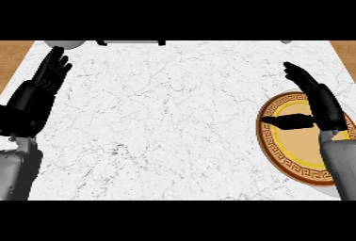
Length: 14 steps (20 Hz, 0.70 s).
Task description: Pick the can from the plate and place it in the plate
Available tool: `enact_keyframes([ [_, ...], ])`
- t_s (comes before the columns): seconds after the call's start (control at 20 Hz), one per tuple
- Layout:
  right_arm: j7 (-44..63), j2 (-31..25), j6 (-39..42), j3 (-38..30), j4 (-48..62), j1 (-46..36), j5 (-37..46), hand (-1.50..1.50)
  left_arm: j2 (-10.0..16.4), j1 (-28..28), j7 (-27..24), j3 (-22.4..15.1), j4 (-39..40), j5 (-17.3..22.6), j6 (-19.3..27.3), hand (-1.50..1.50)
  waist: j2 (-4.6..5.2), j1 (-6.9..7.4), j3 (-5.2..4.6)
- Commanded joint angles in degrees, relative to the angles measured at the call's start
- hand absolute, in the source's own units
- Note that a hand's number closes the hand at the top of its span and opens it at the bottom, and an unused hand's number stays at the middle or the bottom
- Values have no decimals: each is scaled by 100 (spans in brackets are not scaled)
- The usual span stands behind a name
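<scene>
An orange plate with a patterned brown rim and a yellow ring lies at the counter's right edge. My right hand hovers over its far half, open, with fingers straight and pointing away and the thumb stretched left across the plate. I see nothing held in it. No can shows anywhere in view. My left hand rests open with fingers up at the counter's far left edge, well apart from the plate.
A pale round object is cut off at the far left corner. Beside it, a grey dark-edged item sits at the back edge. White marble counter spans the middle, with wooden strips at both far corners.
</scene>
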Motion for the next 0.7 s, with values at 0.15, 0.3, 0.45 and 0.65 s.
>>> enact_keyframes([
  [0.15,43,-609,766,-1237,-20,162,-1177,-150,-65,293,-305,33,44,-49,-169,0,-7,-29,-3],
  [0.3,-373,-867,1113,-1672,211,549,-1477,-150,-298,218,-313,-76,87,-223,51,0,-2,-56,-1],
  [0.45,-626,-1264,1676,-2168,718,716,-1868,-150,-108,-168,503,72,-274,-32,48,0,-8,-36,4],
  [0.65,-1574,-1870,2546,-2640,1803,709,-1992,-150,-266,109,73,-4,-256,-188,49,0,11,22,7],
])
